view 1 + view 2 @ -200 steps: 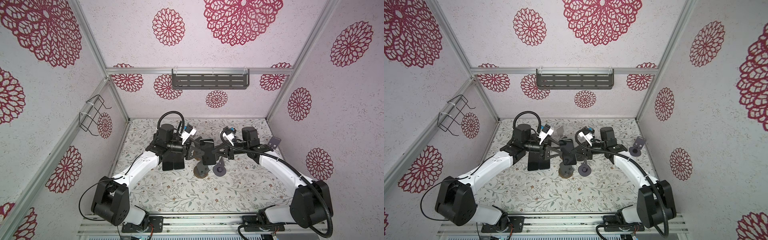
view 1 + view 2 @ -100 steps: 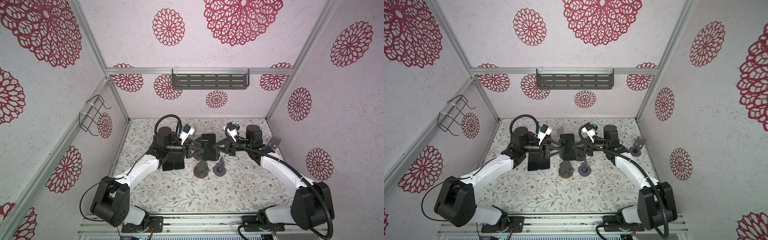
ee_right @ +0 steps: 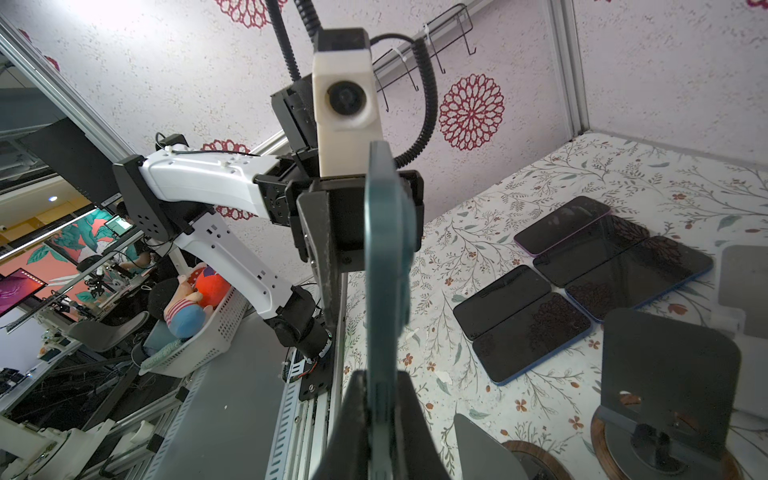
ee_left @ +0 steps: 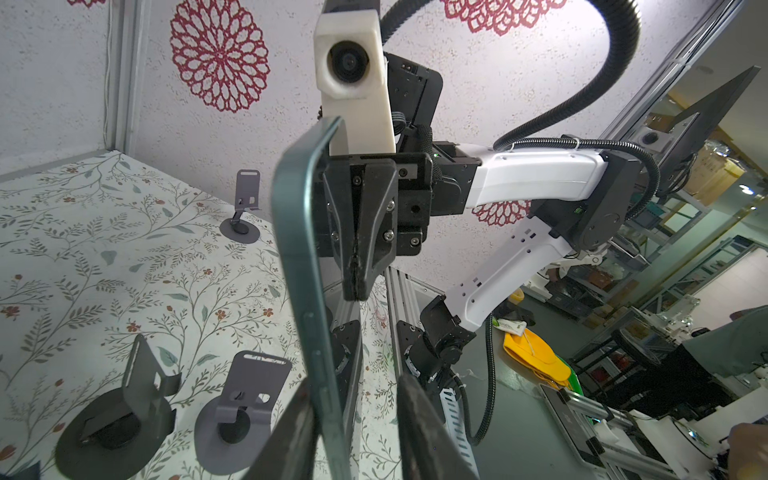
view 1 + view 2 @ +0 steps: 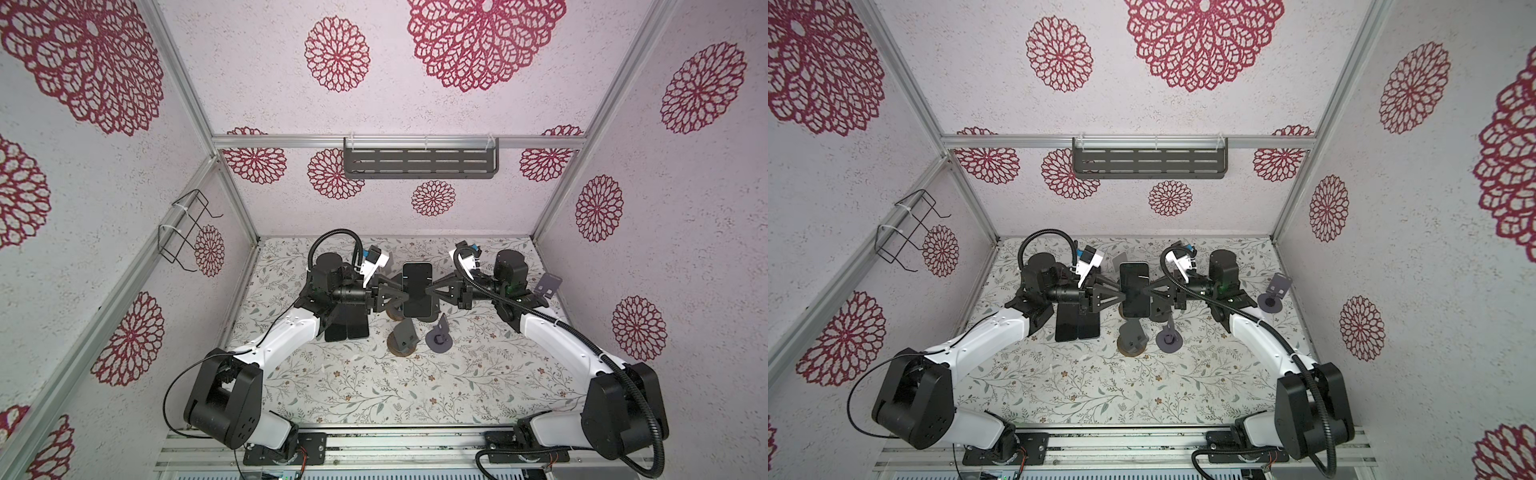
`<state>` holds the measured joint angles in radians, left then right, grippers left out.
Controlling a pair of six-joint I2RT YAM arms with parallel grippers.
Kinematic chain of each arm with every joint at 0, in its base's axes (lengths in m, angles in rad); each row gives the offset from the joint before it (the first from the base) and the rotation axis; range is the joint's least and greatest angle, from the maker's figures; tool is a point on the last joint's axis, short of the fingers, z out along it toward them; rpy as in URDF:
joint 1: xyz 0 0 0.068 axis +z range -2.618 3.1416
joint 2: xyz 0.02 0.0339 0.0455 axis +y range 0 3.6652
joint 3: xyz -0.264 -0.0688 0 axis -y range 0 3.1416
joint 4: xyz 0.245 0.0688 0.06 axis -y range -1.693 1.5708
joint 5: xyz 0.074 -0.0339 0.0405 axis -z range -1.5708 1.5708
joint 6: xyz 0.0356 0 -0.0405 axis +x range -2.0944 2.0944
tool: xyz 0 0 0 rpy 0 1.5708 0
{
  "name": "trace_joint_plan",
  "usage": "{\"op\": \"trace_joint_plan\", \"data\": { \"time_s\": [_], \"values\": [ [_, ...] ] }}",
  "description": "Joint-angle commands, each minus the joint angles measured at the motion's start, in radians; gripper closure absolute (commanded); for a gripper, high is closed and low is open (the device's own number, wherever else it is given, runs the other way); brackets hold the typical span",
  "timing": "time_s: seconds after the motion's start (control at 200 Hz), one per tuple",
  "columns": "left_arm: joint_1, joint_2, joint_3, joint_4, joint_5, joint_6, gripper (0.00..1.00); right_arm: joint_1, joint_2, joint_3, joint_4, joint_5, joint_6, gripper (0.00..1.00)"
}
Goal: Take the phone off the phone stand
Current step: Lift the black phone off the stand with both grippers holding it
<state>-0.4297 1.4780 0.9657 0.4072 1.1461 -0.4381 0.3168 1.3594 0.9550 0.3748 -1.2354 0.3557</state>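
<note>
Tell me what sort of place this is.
Probably a robotics lab test booth: aluminium-framed walls with red flower wallpaper, a pair of white-and-black robot arms, and workbenches with monitors beyond the open front.

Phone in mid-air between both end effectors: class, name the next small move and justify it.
Probably close the left end effector fully on the phone. The right end effector is shut on one long edge, holding it clear of the empty phone stand; the left one straddles the opposite edge, but the left wrist view shows a gap beside one finger.
</note>
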Motion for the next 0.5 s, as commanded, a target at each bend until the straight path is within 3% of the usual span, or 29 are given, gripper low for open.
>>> {"op": "trace_joint_plan", "data": {
  "time_s": [0.0,0.15,0.495],
  "values": [
    [-0.007,0.012,0.018,0.03,0.027,-0.008,0.68,-0.003,-0.016,0.007,0.135,-0.022,0.047,1.0],
    [-0.008,0.015,0.019,0.03,0.027,-0.009,0.75,-0.003,-0.008,0.001,0.153,-0.022,0.058,1.0],
    [-0.007,0.022,0.031,0.027,0.025,-0.014,0.75,0.004,0.006,-0.005,0.193,-0.029,0.089,1.0]
  ]
}}
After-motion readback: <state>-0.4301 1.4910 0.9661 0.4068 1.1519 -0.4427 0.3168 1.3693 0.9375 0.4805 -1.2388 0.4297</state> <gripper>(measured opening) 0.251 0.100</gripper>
